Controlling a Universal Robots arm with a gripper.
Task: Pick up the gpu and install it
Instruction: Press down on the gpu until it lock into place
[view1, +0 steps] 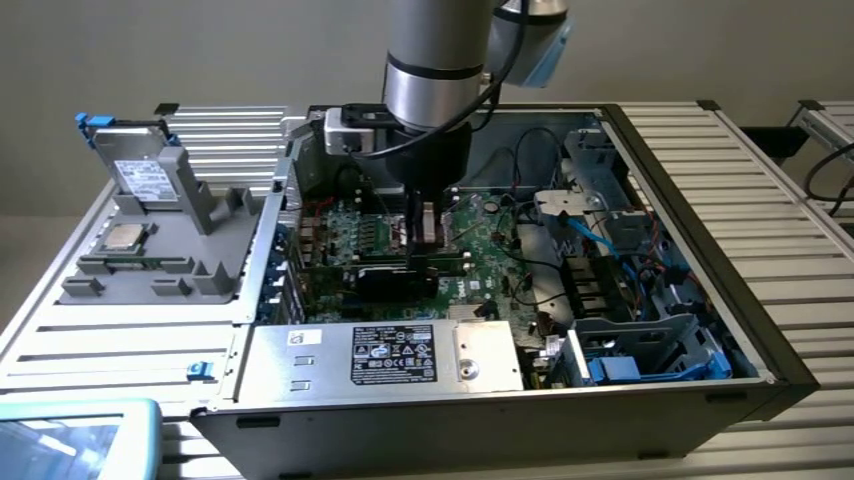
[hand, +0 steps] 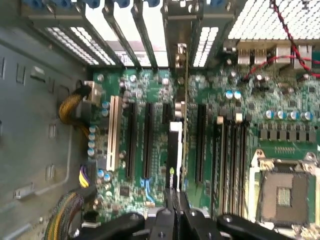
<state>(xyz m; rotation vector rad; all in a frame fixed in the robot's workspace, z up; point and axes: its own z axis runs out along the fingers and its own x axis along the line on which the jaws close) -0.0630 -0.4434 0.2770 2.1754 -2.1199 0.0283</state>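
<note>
The gpu (hand: 179, 131) shows edge-on in the wrist view as a thin green card standing upright over the motherboard (hand: 155, 85), between two long black slots. Its silver bracket (hand: 181, 55) reaches the rear slot openings of the case. My gripper (hand: 175, 202) is shut on the card's upper edge, with a black finger (hand: 161, 225) on either side. In the exterior view the gripper (view1: 427, 245) hangs straight down inside the open computer case (view1: 694, 180), and the gpu (view1: 387, 283) shows its black face just below the fingers. Whether the card sits fully in a slot I cannot tell.
A power supply box (view1: 387, 355) with a black label lies at the case's near side. A drive cage (view1: 641, 340) and blue cables fill the exterior view's right. A grey fixture (view1: 160, 230) outside the case holds a silver drive (view1: 140, 175). A CPU socket (hand: 282, 192) lies nearby.
</note>
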